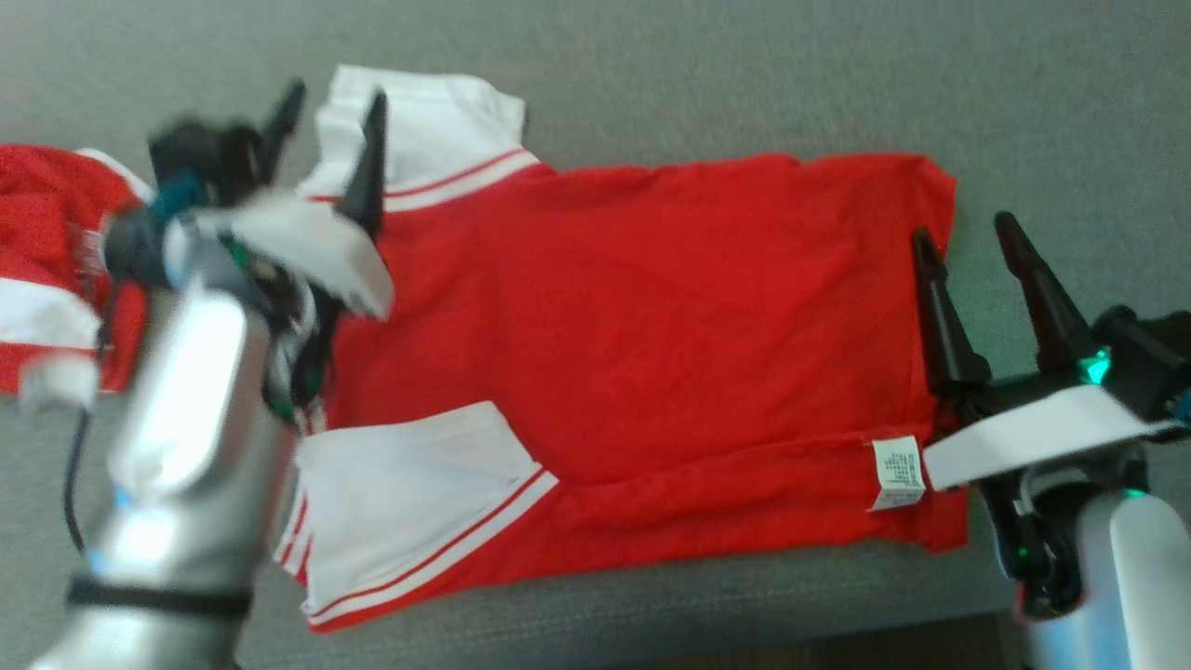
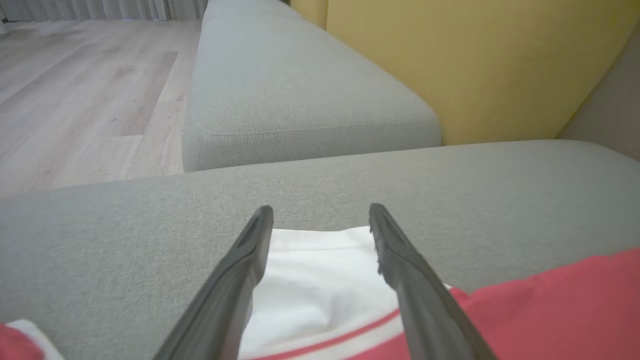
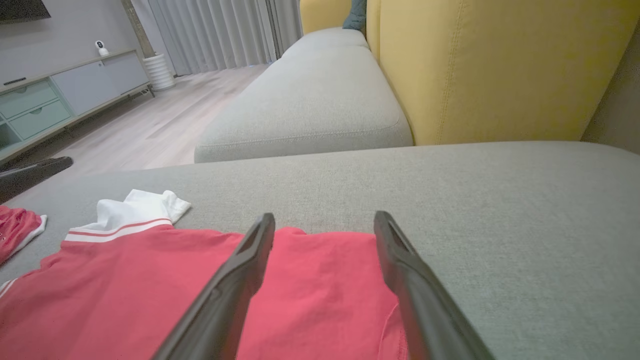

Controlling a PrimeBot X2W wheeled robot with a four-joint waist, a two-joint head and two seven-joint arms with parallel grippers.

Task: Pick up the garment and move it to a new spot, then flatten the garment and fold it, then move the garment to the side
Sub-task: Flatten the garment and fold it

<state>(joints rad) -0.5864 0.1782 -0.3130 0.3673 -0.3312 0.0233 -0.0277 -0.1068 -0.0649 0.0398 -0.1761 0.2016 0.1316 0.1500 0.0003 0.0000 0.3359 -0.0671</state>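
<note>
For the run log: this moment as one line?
garment: spread on couch | left claw: open, over white sleeve | right claw: open, over garment edge

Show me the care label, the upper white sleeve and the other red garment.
care label (image 1: 898, 473), head view, middle of the white tag.
upper white sleeve (image 1: 437, 121), head view, plain white cloth above its red stripe.
other red garment (image 1: 45, 203), head view, red part near the left edge.

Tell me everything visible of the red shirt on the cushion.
The red shirt looks like soft fabric, with two white sleeves trimmed in red stripes and a white care label at the hem. It lies spread nearly flat on the grey cushion, sleeves toward the robot's left. The open left gripper hangs over the far sleeve; the open right gripper is at the hem.
</note>
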